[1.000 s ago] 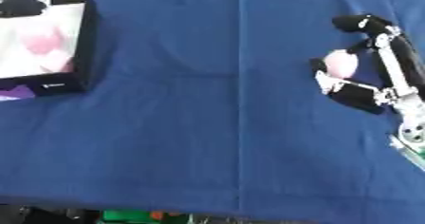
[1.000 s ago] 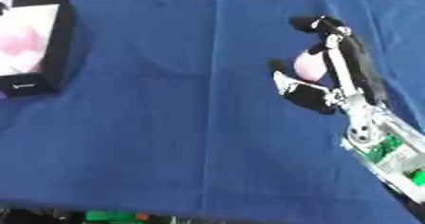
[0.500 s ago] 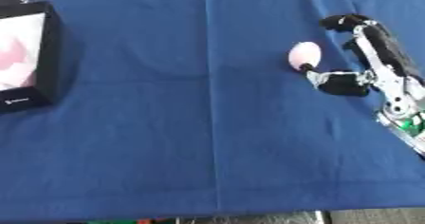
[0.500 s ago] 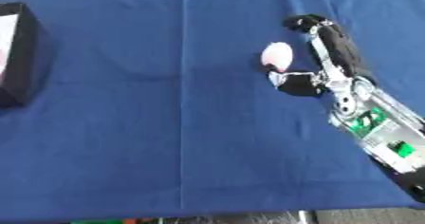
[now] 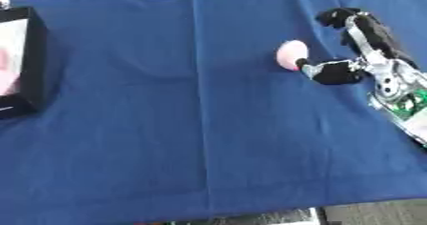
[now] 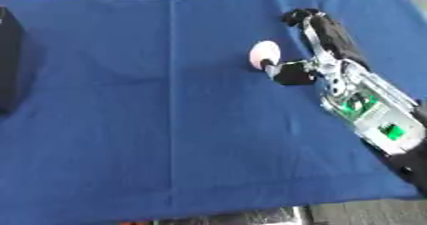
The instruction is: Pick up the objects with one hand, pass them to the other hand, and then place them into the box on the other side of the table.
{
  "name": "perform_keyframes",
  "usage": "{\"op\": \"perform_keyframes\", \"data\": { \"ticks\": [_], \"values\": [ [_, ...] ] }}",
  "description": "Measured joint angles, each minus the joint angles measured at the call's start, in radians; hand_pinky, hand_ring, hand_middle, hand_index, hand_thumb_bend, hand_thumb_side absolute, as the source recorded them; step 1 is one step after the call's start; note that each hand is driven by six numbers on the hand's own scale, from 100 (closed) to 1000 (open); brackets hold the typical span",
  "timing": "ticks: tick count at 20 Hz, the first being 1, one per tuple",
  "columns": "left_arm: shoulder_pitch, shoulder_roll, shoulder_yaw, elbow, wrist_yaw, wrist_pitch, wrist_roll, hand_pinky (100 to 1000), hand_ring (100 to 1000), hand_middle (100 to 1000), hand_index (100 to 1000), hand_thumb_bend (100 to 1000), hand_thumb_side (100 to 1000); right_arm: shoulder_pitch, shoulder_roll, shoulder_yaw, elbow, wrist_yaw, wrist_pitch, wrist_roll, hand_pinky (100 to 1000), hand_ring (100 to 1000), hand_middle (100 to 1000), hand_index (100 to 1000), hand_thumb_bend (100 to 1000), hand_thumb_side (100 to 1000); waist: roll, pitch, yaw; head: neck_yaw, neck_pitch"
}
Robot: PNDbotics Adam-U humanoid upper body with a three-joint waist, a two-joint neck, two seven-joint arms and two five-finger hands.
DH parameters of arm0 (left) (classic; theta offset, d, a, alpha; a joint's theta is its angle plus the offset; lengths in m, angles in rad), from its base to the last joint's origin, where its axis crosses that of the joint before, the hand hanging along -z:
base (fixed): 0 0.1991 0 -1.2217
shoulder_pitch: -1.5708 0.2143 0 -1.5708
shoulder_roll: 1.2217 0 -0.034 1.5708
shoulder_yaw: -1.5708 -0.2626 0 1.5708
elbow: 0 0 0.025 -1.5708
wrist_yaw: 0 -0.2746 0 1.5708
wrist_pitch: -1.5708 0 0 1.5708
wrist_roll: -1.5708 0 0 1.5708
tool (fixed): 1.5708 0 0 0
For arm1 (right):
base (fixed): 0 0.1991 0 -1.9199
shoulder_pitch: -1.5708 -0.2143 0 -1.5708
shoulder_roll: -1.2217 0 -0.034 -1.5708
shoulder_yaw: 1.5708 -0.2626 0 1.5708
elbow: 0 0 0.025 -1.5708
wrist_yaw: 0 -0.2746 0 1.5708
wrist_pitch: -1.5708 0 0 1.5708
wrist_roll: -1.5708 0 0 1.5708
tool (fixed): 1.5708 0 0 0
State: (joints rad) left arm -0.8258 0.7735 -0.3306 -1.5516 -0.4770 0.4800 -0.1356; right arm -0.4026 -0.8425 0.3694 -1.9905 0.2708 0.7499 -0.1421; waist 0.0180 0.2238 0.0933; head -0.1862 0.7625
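Observation:
A small pink egg-shaped object lies on the blue cloth at the right of the table. My right hand comes in from the right edge and lies just to the object's right. Its black fingers end behind and to the right of the object, and the thumb tip sits against the object's near right side. Nothing is curled round the object. The box, black-walled with a white and pink inside, stands at the far left edge, partly cut off. A bit of my left hand shows at the top left corner of the left eye's view.
The blue cloth covers the whole table, with a fold line running front to back left of centre. The table's front edge crosses the bottom of the view. My right forearm, with a green circuit board, lies along the right side.
The camera has shifted, sliding the box towards the left edge. The pink object, earlier between thumb and fingers, now sits left of the thumb tip with the fingertips behind it and to its right.

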Motion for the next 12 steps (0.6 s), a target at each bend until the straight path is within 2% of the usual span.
{"op": "perform_keyframes", "data": {
  "ticks": [6,12],
  "values": [
    [-0.008,-0.001,0.000,-0.001,0.001,0.000,0.000,930,780,762,760,100,432,-0.012,-0.019,-0.005,0.000,-0.035,0.040,0.016,701,850,767,820,406,182,0.001,0.004,0.015,-0.015,-0.004],
    [-0.020,-0.003,0.000,-0.007,0.006,0.000,0.000,929,780,762,760,100,435,-0.021,-0.029,-0.004,0.000,-0.072,0.057,0.006,711,849,765,820,397,203,0.005,0.017,0.034,-0.029,-0.009]
  ]
}}
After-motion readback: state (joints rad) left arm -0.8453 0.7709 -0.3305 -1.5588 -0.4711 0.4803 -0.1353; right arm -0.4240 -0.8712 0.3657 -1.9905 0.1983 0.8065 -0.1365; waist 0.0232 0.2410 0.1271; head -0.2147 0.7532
